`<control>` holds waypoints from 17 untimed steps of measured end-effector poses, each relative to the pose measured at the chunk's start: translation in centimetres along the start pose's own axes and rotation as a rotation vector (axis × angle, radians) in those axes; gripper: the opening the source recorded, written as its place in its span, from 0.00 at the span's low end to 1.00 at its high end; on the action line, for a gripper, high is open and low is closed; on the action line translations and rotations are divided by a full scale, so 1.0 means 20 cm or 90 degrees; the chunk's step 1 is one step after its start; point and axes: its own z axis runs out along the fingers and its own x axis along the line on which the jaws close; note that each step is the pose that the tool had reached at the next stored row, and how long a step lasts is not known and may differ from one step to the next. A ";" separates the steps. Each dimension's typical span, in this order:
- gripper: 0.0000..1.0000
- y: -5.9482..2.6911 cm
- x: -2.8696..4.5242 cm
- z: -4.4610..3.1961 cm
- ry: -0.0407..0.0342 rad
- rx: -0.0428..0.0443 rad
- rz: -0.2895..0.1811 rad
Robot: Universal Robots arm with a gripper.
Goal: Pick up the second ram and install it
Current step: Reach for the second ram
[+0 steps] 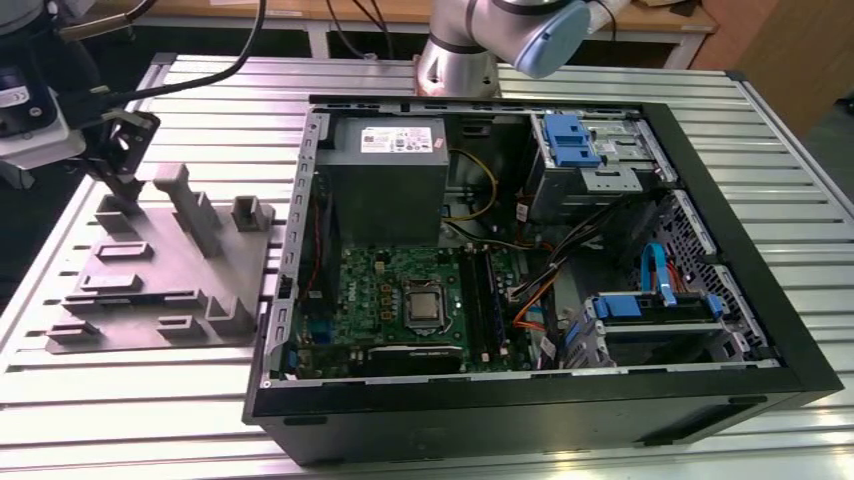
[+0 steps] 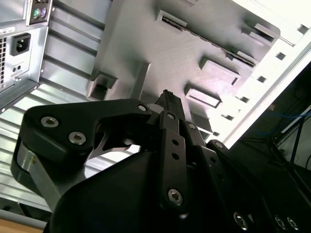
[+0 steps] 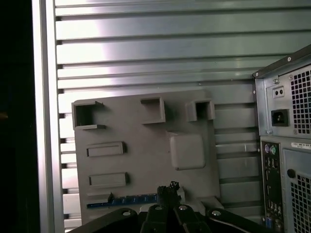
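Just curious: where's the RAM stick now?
In the first wrist view, the second ram sits in the grey tray, well below the gripper.

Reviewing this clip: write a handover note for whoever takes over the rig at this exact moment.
End effector: well above the grey tray, not yet at the ram stick. Gripper closed and empty.
Ram stick: lying in the long slot across the tray, not lifted.
Computer case: open beside the tray, green circuit board exposed.
Done: end effector is over the tray.
Left: lifting the stick and installing it in the case.
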 end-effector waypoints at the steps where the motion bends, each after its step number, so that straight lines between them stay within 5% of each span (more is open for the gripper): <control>1: 0.10 -0.002 0.008 0.005 0.0000 0.0000 0.000; 17: 0.10 -0.040 0.097 0.116 0.0000 0.0000 0.000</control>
